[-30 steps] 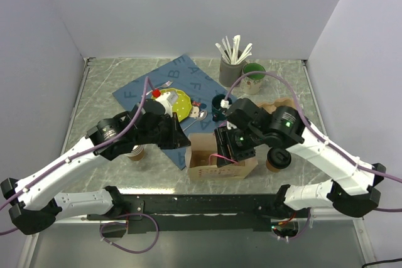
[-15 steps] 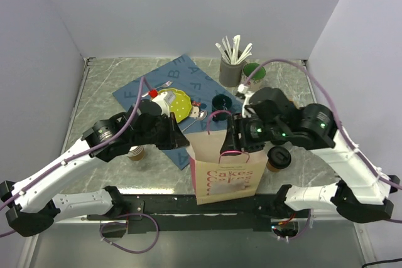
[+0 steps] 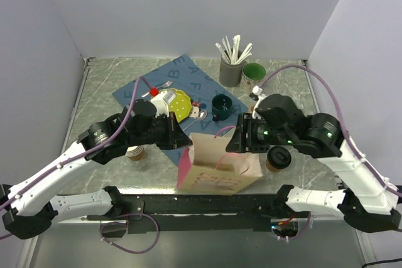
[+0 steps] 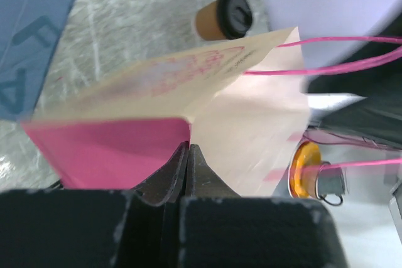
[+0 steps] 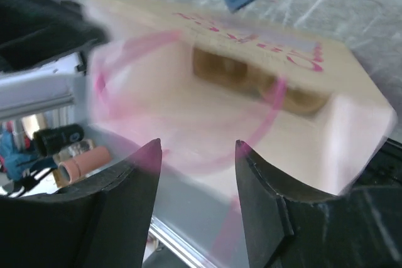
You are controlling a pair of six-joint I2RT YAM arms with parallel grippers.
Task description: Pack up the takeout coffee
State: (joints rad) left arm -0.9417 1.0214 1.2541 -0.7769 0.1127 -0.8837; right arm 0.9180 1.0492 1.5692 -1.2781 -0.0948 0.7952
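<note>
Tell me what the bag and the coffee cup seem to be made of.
The bag looks like matte tan paper: thin creased walls, printed lettering, pink side. Its handles look like pink cord. The takeout coffee seems brown matte paper; its lid, black and slightly shiny, is probably plastic.

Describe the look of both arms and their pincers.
The left arm and right arm have white shells with black joints. A purple cable loops along each. Small green lights glow on the right one. The left pincer and right pincer have black tapered fingers.
</note>
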